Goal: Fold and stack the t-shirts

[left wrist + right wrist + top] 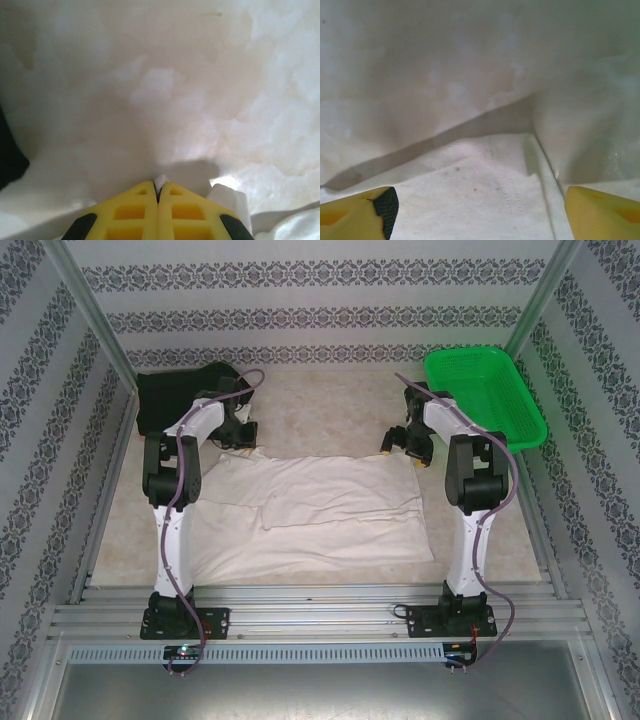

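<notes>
The cream t-shirt (320, 510) lies spread flat across the middle of the table. My left gripper (243, 443) is at its far left corner. In the left wrist view its yellow fingers (135, 210) are pressed together, with a small tuft of the cream cloth (161, 181) pinched at their tips. My right gripper (402, 448) is at the far right corner, open. Its fingertips (355, 215) stand wide apart on either side of the stitched hem corner (490, 195). The black t-shirt (185, 395) lies bunched at the back left, apart from both grippers.
A green mesh basket (485, 395) stands at the back right, just beyond the right arm. Patterned walls close in the table on three sides. Bare tabletop (320, 420) lies between the two grippers behind the cream shirt.
</notes>
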Robot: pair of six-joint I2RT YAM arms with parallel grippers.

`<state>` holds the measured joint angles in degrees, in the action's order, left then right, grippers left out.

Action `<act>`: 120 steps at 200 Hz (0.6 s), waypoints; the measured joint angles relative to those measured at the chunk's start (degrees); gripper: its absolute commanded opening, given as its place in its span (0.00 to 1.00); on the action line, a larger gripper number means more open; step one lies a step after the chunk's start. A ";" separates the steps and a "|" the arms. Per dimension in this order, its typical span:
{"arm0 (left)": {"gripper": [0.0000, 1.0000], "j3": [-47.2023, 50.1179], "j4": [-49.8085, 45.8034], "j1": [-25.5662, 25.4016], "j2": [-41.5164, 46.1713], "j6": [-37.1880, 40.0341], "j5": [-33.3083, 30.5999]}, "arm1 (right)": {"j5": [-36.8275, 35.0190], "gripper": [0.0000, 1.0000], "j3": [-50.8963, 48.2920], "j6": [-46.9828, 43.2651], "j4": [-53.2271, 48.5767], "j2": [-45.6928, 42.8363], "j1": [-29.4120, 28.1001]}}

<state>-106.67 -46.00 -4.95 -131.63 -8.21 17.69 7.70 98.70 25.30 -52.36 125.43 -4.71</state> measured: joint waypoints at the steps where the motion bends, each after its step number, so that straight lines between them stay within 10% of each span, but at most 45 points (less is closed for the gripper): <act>1: 0.02 0.15 0.09 0.00 0.09 -0.04 0.00 | 0.00 0.87 0.00 0.00 0.02 0.00 0.00; 120: 0.04 25.05 14.23 -0.74 26.80 -2.99 -6.21 | 0.00 0.87 -1.40 1.55 2.45 0.00 0.00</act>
<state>-81.62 -31.77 -5.69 -104.84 -11.20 11.49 7.70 97.30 26.85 -49.91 125.43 -4.71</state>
